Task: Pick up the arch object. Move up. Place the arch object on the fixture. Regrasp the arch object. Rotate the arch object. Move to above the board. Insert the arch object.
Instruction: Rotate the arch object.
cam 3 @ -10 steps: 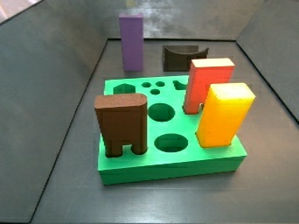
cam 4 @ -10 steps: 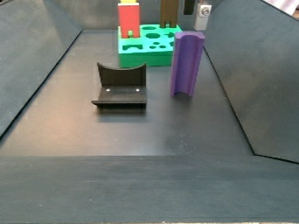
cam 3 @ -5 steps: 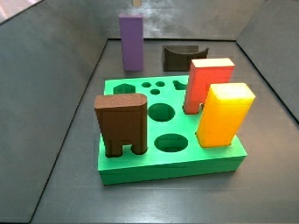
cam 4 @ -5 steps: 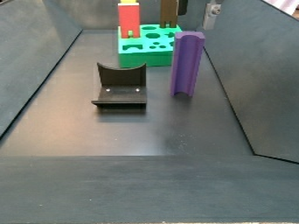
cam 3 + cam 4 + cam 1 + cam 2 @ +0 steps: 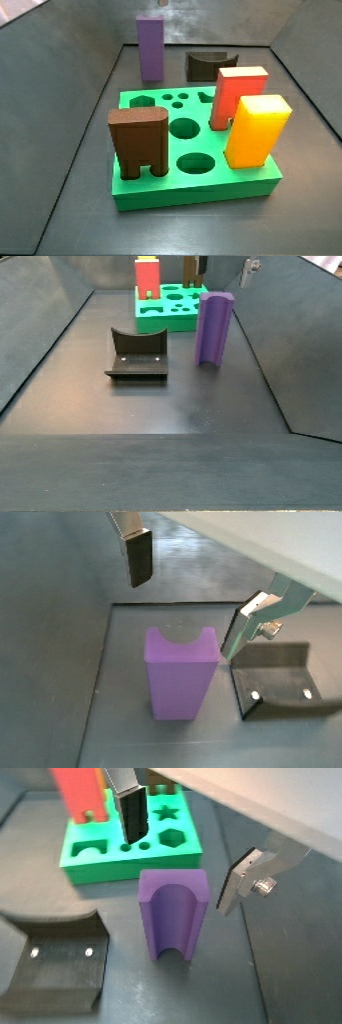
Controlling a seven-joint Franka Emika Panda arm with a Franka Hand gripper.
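Hovering gripper (image 5: 187,587): fingers (image 5: 138,557) spread apart, holding nothing
Arch object (image 5: 179,674): upright below them, untouched
Fixture (image 5: 282,688): beside it

Flat silver fingers (image 5: 251,622) w/ dark pads, small screw.

Cut off by the frame: gripper (image 5: 187,587) body above the fingers (image 5: 138,557), fixture (image 5: 56,975) corner, tall red block (image 5: 80,796); board (image 5: 170,307) partly hidden behind the arch object (image 5: 214,328).
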